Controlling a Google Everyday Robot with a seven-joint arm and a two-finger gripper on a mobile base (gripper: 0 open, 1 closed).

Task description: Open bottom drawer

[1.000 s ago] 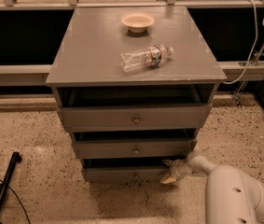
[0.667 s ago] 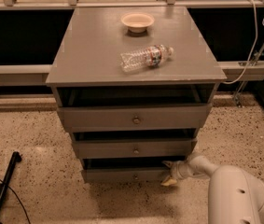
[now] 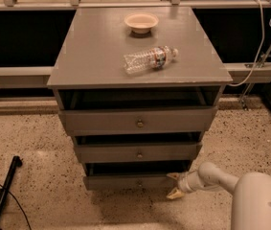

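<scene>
Three drawers fill the cabinet [image 3: 101, 47]; the bottom drawer [image 3: 125, 181] (narrowest front) sits at the cabinet's base. I read my gripper [image 3: 175, 185], fingers spread wide, at the cabinet's lower right corner.

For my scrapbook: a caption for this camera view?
Robot hand at right end of the bottom drawer, bottle and bowl on top.
</scene>
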